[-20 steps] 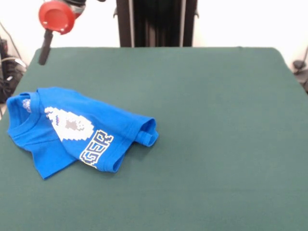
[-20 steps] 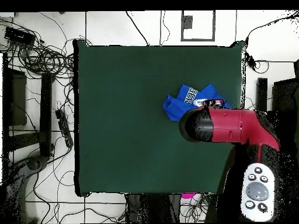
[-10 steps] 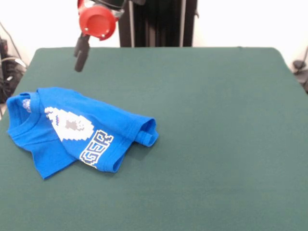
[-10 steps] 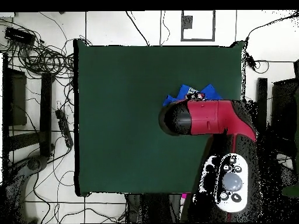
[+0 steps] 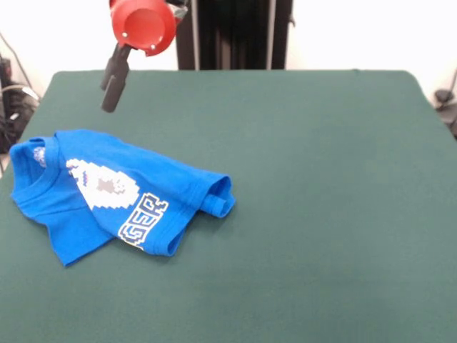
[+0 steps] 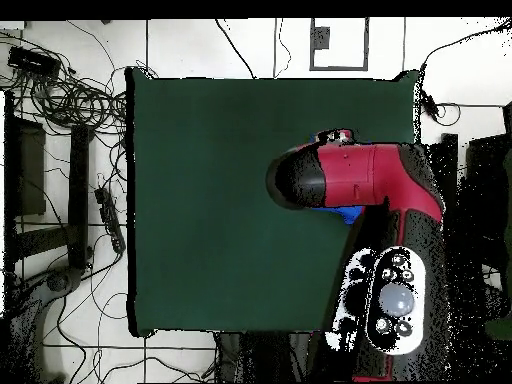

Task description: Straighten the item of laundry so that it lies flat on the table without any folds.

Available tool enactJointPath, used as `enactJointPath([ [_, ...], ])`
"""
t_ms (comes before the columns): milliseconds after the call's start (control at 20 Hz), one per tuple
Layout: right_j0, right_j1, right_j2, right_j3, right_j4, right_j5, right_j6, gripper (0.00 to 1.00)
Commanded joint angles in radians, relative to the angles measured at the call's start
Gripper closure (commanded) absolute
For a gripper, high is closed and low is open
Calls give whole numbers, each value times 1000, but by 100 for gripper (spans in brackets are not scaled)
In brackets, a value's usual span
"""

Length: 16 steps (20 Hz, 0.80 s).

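Observation:
The bright blue T-shirt (image 5: 114, 193) lies crumpled on the left part of the dark green table (image 5: 321, 179). Its body is folded over, so only the pixel print and the letters "GER" show, and a sleeve bunches at its right end. My gripper (image 5: 109, 100) hangs below the red wrist, in the air high above the shirt and clear of it. In the overhead view the red arm (image 6: 370, 180) covers the shirt, and only a small blue patch (image 6: 347, 212) shows on the table (image 6: 200, 200).
The black pedestal (image 5: 232, 32) stands behind the table's far edge. Tangled cables (image 6: 70, 100) lie on the floor beside the table, and some show at the left edge in the front view (image 5: 11, 107).
The arm swung from the table's far left corner toward the middle, then eased back a little and lower. In the overhead view it now covers the shirt. The shirt has not moved.

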Motion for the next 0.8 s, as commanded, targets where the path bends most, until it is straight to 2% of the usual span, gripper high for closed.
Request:
enactJointPath([
  [50, 8, 127, 179, -166, 44, 179, -240, 0],
  [300, -8, 176, 247, -265, 59, 237, -292, 0],
  [600, -3, 265, 298, -402, 92, 311, -260, 0],
  [800, 8, 327, 307, -478, 101, 316, -213, 0],
])
